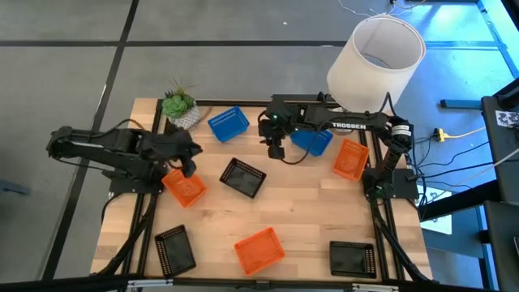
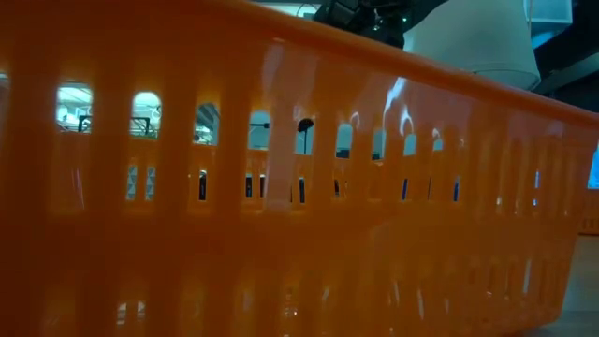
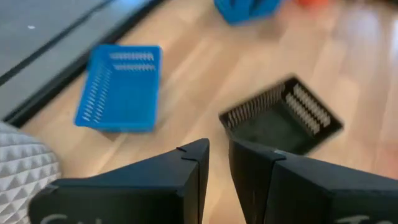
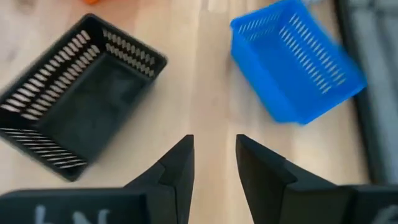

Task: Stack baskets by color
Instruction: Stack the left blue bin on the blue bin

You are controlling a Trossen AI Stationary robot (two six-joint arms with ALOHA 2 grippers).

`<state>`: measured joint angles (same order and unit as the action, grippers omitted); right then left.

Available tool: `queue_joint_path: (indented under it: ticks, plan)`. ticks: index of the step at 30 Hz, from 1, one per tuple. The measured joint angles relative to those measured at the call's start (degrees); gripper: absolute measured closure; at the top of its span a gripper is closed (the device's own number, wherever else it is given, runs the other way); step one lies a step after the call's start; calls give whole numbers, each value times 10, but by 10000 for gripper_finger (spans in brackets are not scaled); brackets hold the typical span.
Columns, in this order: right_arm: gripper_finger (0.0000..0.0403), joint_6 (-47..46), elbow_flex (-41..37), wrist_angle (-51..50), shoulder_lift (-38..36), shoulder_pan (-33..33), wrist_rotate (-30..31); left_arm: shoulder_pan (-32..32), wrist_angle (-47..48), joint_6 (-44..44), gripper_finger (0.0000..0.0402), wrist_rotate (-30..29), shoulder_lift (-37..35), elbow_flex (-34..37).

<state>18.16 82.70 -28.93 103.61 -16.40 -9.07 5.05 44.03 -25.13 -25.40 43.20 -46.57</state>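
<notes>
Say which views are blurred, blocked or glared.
Low view: an orange basket fills the frame, glossy with glare streaks. Left wrist view: soft motion blur on the blue basket and black basket. High view: sharp, evenly lit.

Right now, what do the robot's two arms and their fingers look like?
Both arms are dark, nearly black, built of jointed segments. The right arm carries white lettering along its upper link and a small green light near its wrist, with black cables trailing from its base. The left arm has no lettering that shows. Each gripper has two matte black wedge-shaped fingers, with white markings on the body behind them.
</notes>
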Motion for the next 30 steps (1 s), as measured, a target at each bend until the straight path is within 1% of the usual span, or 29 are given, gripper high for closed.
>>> queue_joint_path:
  ticks: [2, 6, 8, 10, 13, 16, 20, 21, 26, 28, 30]
  plan:
    - [285, -43, 0, -17, 0, 5, -17, -5, 0, 22, 347, 30, 24, 0]
    - [285, -159, 0, -40, 1, 26, -20, -4, 0, 84, 347, 79, 60, 0]
    - [285, -167, 0, -38, 1, 36, -10, -4, 0, 115, 347, 84, 75, 0]
    - [285, -144, 0, -33, 1, 43, 26, -5, -2, 135, 347, 67, 85, 0]
    - [285, -132, 0, -33, 1, 49, 86, -21, -13, 137, 347, 20, 102, 0]
    - [285, -131, 0, -36, 1, 49, 114, -55, -32, 138, 347, 13, 132, 0]
    - [285, -131, 0, -35, 1, 48, 115, -118, -64, 136, 347, 38, 163, 0]
    - [285, -116, 0, -35, 0, 46, 115, -134, -72, 137, 347, 47, 171, 0]
    - [285, 37, 0, -19, 0, 33, 113, -187, -76, 153, 347, 103, 192, 0]
    - [285, 72, 0, 12, 0, 23, 122, -198, -78, 160, 347, 116, 190, 0]
    - [285, 89, 0, 45, 3, 8, 122, -204, -81, 163, 347, 115, 190, 0]
